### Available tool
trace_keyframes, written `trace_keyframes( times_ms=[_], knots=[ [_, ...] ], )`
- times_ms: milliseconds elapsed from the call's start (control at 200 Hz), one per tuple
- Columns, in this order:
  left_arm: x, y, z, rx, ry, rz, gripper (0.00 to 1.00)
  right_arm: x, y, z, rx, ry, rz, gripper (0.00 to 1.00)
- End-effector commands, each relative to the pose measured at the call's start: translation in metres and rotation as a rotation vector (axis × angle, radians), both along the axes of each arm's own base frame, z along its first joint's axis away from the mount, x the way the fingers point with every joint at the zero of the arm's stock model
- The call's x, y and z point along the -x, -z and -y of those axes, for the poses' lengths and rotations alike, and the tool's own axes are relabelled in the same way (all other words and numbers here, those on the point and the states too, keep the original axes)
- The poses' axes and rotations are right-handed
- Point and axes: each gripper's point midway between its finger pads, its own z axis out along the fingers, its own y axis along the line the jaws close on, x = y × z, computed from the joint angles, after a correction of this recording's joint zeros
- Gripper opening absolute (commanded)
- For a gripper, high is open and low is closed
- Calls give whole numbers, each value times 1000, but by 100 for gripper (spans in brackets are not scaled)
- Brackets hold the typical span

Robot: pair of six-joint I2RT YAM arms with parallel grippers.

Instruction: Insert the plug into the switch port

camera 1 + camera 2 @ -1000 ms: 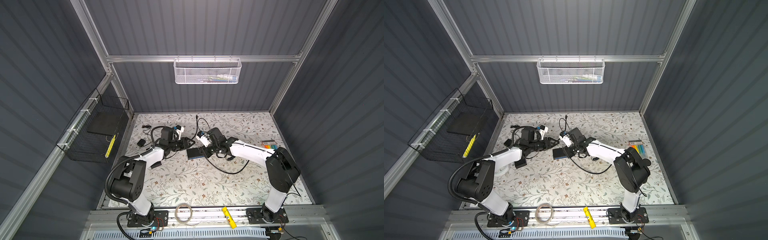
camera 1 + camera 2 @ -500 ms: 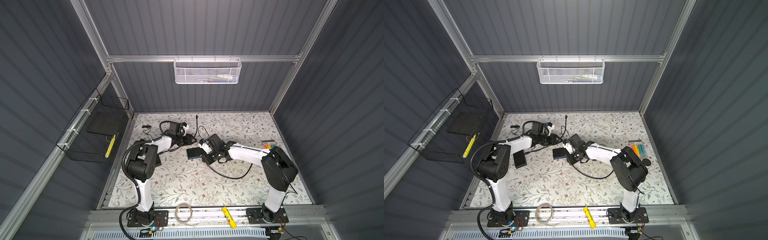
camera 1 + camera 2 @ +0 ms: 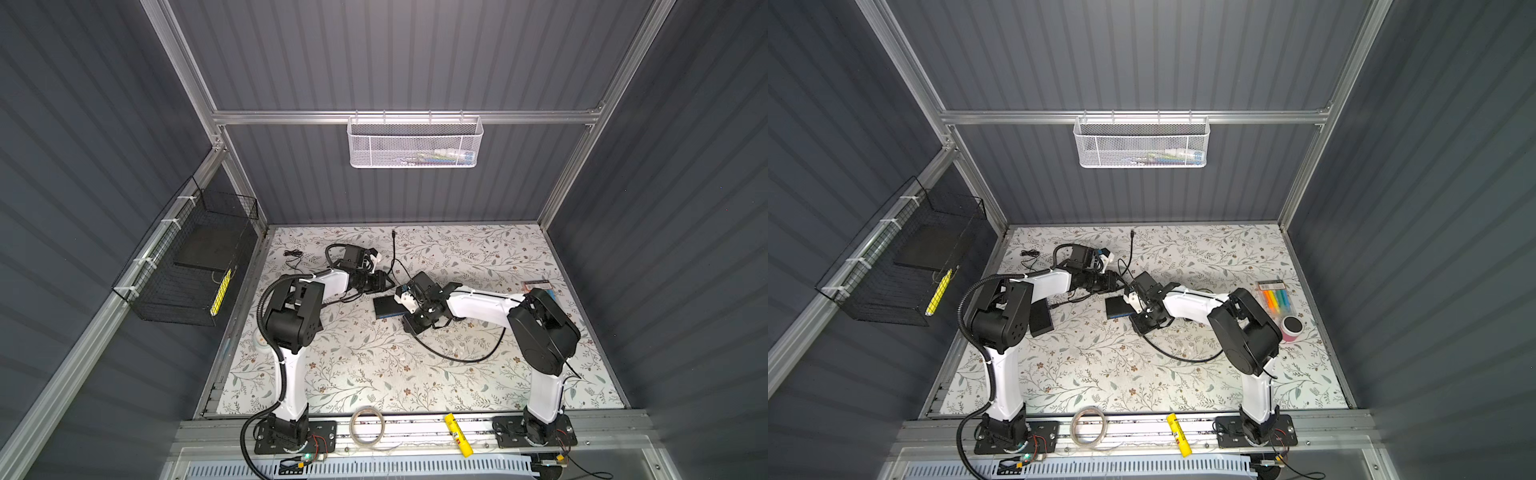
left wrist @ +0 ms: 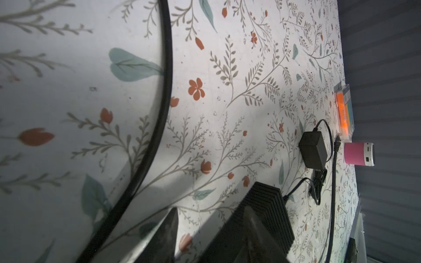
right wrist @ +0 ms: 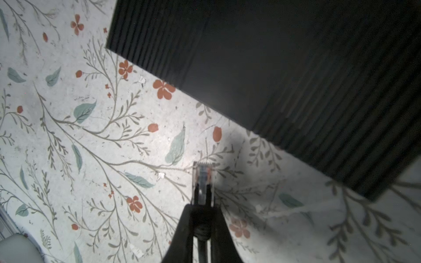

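The switch (image 3: 388, 307) is a flat dark box with a blue front edge, lying mid-table in both top views (image 3: 1117, 309); its ribbed top (image 5: 273, 68) fills one side of the right wrist view. No port shows there. A clear plug (image 5: 203, 180) sticks out past the tips of my right gripper (image 5: 202, 207), which is shut on it just off the switch's front right corner (image 3: 411, 323). Its black cable (image 3: 457, 357) trails over the table. My left gripper (image 3: 386, 282) stands open at the switch's far side, one finger (image 4: 250, 239) over the switch's ribbed corner (image 4: 268, 211), with bare table between the fingers.
A black power adapter (image 4: 313, 151), a pink speaker (image 3: 1291, 328) and a marker pack (image 3: 1277, 301) lie to the right. A black flat box (image 3: 1040, 318) sits by the left arm. Thin cables (image 3: 392, 253) run at the back. A tape roll (image 3: 368, 424) and yellow tube (image 3: 457, 434) rest on the front rail.
My right gripper has lowered the plug from above the switch's right side toward its front right corner. The left arm has swung its elbow inward and its gripper has narrowed slightly.
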Motion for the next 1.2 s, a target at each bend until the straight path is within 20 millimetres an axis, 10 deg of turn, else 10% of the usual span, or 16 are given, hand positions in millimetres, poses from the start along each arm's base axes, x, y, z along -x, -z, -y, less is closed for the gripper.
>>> trace_keyframes(
  times_ms=[0, 1196],
  knots=[
    [9, 14, 3, -4, 33, -25, 47, 0, 1, -2, 3, 15, -20, 0],
    [57, 17, 0, 56, 40, -94, 42, -17, 13, 3, 78, 80, 2, 0]
  ],
)
